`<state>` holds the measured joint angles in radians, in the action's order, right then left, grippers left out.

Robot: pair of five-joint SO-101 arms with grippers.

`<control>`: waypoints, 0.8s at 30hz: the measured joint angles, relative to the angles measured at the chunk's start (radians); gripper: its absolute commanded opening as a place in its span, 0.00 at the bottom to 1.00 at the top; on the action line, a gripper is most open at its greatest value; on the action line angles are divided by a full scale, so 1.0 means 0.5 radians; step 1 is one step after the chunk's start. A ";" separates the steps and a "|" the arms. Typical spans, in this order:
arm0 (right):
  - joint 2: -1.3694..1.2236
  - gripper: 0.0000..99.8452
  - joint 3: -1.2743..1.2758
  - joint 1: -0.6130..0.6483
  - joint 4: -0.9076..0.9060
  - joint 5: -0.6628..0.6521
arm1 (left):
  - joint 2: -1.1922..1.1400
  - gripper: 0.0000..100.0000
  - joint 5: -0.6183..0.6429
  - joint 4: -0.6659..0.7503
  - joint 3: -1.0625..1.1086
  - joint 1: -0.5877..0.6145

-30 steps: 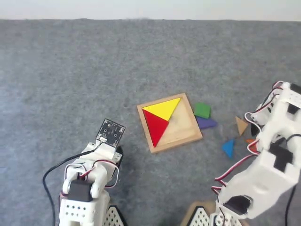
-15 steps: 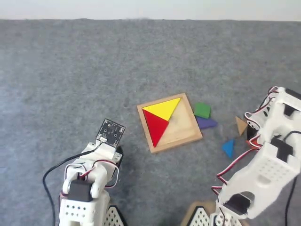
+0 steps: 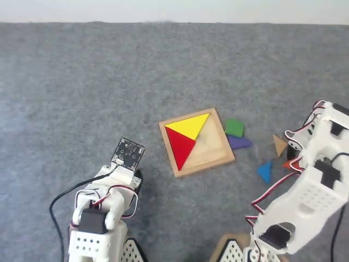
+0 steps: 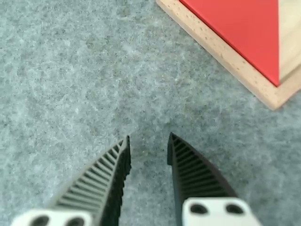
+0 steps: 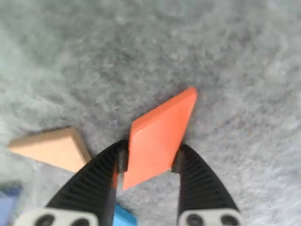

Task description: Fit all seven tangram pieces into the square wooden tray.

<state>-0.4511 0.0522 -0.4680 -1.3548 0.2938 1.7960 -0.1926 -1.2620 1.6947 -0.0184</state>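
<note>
Orange piece [image 5: 157, 141], well right of the tray [image 3: 215, 158], is now clamped in the right tool [image 5: 151, 153], which settled onto it this past second; lifting likely follows. Left tool [image 4: 148, 146] gapes empty near the tray.

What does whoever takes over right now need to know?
Left pincer: open, empty, over the mat by the tray corner.
Right pincer: shut on the orange piece, beside the tan triangle.
Done: yellow triangle and red triangle in the tray.
Left: place orange; then tan, blue triangle, green piece, purple piece, all loose on the mat.
</note>
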 measured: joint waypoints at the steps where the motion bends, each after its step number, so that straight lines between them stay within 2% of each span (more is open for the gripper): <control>1: 0.000 0.01 0.000 0.000 0.000 -0.080 | 0.000 0.12 0.000 0.000 0.000 0.000; 3: 0.018 0.01 0.000 0.000 -0.003 -0.190 | 0.000 0.12 0.000 0.000 0.000 0.000; 8: 0.285 0.01 0.003 0.086 -0.095 -0.270 | 0.000 0.12 0.000 0.000 0.000 0.000; 12: 0.626 0.01 0.003 0.249 -0.282 -0.454 | 0.000 0.12 0.000 0.000 0.000 0.000; 19: 0.967 0.01 0.049 0.749 -0.442 -0.795 | 0.000 0.12 0.000 0.000 0.000 0.000; 24: 0.948 0.01 0.242 1.261 -0.175 -0.856 | 0.000 0.12 0.000 0.000 0.000 0.000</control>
<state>0.0230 0.1734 0.1626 -1.4423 -0.1343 1.7960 -0.1926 -1.2620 1.6947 -0.0184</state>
